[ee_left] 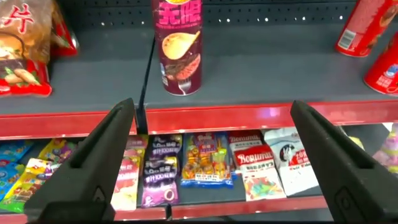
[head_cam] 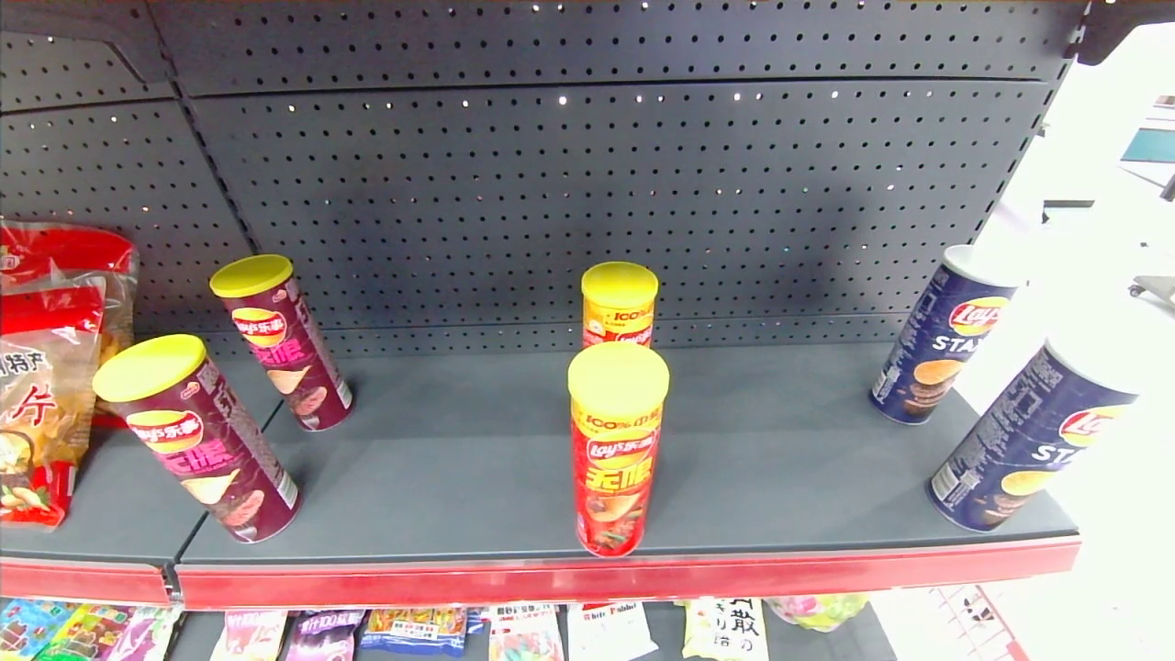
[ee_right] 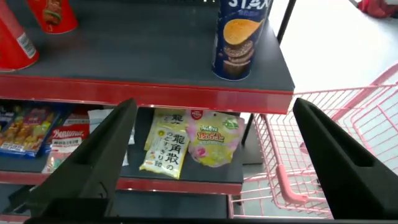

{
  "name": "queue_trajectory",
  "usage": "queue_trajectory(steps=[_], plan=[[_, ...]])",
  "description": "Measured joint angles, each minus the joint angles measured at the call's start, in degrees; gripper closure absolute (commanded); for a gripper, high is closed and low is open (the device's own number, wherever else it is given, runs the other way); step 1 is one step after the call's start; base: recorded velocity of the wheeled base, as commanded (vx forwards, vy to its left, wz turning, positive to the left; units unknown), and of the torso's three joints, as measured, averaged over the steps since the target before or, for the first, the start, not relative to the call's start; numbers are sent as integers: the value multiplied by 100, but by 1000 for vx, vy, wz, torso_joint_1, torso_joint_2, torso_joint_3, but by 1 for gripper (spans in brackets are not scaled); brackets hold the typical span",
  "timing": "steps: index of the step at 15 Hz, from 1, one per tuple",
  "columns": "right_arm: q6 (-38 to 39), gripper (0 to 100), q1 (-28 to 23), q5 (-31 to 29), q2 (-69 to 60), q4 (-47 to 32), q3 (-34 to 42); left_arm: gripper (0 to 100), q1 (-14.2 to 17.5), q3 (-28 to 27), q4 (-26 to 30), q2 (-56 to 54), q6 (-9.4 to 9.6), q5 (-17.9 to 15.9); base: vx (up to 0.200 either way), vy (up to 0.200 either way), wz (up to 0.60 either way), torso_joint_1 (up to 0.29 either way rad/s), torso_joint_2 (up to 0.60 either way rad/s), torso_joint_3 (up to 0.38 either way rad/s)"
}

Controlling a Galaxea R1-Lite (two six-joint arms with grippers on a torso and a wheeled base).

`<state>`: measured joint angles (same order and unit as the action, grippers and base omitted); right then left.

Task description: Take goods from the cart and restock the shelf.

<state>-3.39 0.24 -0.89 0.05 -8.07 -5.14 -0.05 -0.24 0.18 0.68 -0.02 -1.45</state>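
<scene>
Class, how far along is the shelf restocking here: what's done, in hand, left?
Done: six chip cans stand on the shelf. In hand: nothing; left gripper and right gripper are open, empty. Left: likely more picks from the pink cart; shelf gaps remain.

Shelf (head_cam: 459, 459) with six crisp cans (head_cam: 617, 450), snack bags (head_cam: 46, 367)

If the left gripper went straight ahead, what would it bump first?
Probably the shelf's red front edge, just below the maroon can; the left gripper is open, and depth is hard to judge.
</scene>
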Motion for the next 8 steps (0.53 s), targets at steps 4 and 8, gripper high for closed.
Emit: queue_trajectory(steps=[4, 8], plan=[[239, 0, 0, 116, -2, 252, 96, 0, 2, 0, 0, -57, 0, 33, 0, 0, 0, 0, 0, 0], [167, 0, 0, 222, -2, 807, 457, 0, 12, 0, 0, -61, 2, 45, 0, 0, 0, 0, 0, 0]])
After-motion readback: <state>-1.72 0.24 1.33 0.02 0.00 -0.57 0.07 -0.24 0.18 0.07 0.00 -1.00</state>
